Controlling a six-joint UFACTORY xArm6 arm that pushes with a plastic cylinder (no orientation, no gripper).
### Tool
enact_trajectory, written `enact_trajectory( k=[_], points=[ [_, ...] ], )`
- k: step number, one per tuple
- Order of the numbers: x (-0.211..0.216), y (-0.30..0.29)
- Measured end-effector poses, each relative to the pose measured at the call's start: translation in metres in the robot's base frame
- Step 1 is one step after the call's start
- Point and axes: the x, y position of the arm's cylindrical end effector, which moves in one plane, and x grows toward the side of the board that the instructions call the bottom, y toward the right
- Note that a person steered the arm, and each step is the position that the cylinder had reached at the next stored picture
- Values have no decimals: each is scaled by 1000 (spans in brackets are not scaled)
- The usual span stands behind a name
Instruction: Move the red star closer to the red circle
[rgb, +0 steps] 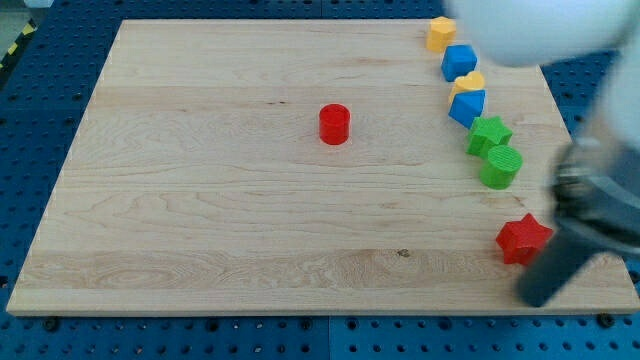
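The red star (522, 239) lies near the view's bottom right corner of the wooden board (200, 200). The red circle (334, 124) stands near the board's middle, far to the upper left of the star. My tip (535, 298) is the lower end of a blurred dark rod. It sits just below and slightly right of the red star, close to it, near the board's bottom edge. Whether it touches the star is unclear.
A column of blocks runs down the right side: a yellow block (441, 33), a blue block (459, 62), a yellow heart (468, 82), a blue block (466, 106), a green star (489, 133), a green cylinder (500, 167). The blurred white arm body (540, 30) covers the top right corner.
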Motion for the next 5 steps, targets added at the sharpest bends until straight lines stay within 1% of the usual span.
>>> enact_trajectory(
  k=[1, 2, 3, 4, 5],
  points=[
    [-11, 33],
    [-30, 22],
    [-56, -11],
    [-57, -35],
    [-46, -37]
  ],
)
